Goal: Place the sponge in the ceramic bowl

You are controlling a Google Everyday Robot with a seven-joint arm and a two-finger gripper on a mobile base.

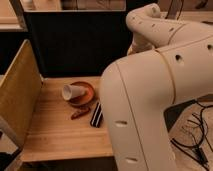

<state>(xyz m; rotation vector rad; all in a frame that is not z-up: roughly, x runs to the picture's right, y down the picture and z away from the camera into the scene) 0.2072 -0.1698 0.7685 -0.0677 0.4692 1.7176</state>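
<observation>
The ceramic bowl (pixel 84 93) is a shallow reddish-brown dish at the back of the wooden table (pixel 55 135). A white cup (pixel 71 91) lies on its side over the bowl's left rim. The sponge does not show anywhere in the camera view; it may be behind my arm. My large white arm (pixel 150 100) fills the right half of the picture and covers the table's right side. The gripper is out of view, past the arm's links.
A black oblong with pale stripes (pixel 96 115) lies in front of the bowl, next to a small reddish-brown item (pixel 80 113). An upright wooden panel (pixel 17 95) bounds the table on the left and a dark wall (pixel 75 40) closes the back. Cables (pixel 195 137) lie at the right.
</observation>
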